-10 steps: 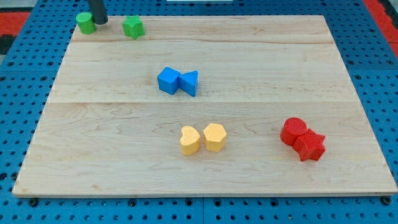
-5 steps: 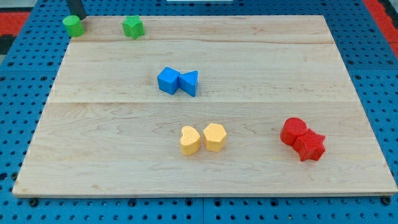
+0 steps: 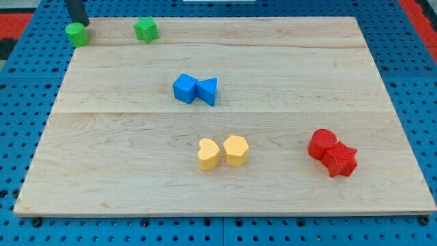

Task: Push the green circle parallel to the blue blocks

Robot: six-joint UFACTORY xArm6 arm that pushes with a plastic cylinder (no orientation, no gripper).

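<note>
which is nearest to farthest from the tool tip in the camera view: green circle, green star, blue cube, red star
From my tip:
1. green circle, just below it, top left corner
2. green star, along the top edge
3. blue cube, mid-board
4. red star, lower right

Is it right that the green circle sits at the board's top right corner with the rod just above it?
No. The camera view shows the green circle at the board's top left corner, not the right. My tip is indeed just above it.

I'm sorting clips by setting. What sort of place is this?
Probably a robotics lab bench: a wooden board on blue pegboard, small blocks like the green circle, and my tip just above it.
</note>
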